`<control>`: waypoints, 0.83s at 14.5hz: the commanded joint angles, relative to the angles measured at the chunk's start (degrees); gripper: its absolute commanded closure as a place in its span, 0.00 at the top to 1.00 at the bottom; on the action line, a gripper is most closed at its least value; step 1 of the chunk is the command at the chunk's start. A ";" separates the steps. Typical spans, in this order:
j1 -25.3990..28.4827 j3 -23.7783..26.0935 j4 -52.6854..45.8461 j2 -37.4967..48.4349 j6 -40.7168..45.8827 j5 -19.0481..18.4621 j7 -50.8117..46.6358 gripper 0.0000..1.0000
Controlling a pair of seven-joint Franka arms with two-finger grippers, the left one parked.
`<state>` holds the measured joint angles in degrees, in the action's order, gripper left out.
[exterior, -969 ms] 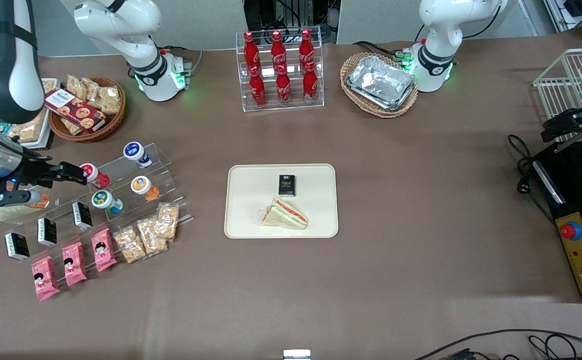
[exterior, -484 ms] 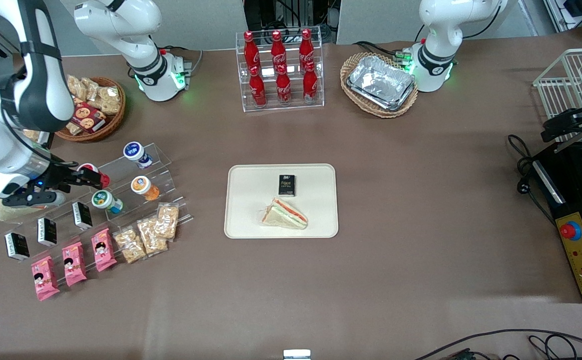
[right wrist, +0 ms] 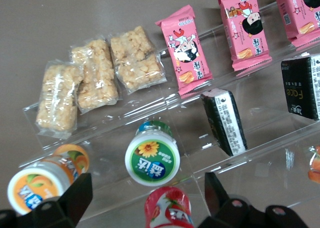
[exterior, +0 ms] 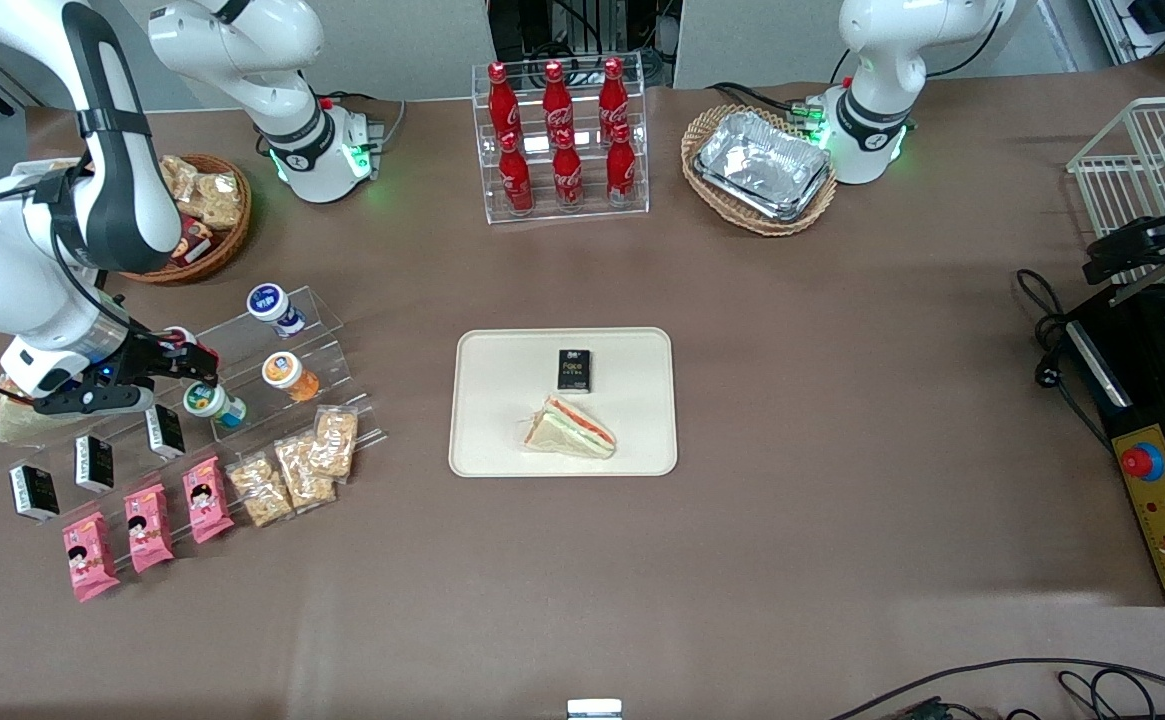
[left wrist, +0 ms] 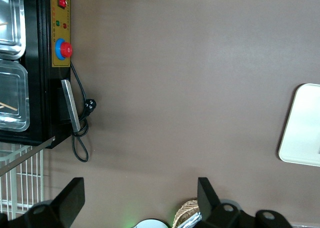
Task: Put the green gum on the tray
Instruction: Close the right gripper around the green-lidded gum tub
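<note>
The green gum (exterior: 204, 400) (right wrist: 152, 159) stands on the clear acrylic step stand (exterior: 327, 330), its white-and-green lid up and its teal body below. My gripper (exterior: 188, 358) (right wrist: 146, 190) hovers open over the stand, just above the green gum and a red-lidded bottle (right wrist: 168, 208), with nothing between its fingers. The cream tray (exterior: 502, 400) lies in the middle of the table and holds a black box (exterior: 573, 369) and a sandwich (exterior: 571, 428).
On the stand are also an orange-lidded bottle (exterior: 287, 372), a blue-lidded bottle (exterior: 270, 303), black boxes (exterior: 164, 430), pink snack packets (exterior: 148, 526) and cereal bars (exterior: 294, 466). A cola rack (exterior: 560, 140) and a snack basket (exterior: 204, 205) stand farther from the camera.
The working arm has come down over the stand. Its gripper has moved down toward the green gum and now hangs close above it, still open.
</note>
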<state>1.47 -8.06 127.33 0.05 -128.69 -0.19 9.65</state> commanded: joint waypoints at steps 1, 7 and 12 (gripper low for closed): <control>-1.72 0.15 0.90 -1.10 -3.05 -0.96 3.09 1.00; -2.26 0.32 3.19 -3.12 -8.15 -0.43 3.53 1.00; -1.73 0.68 3.19 -3.04 -7.98 0.71 2.57 1.00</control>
<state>-0.40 -7.55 130.09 -3.22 -135.57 -0.40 12.65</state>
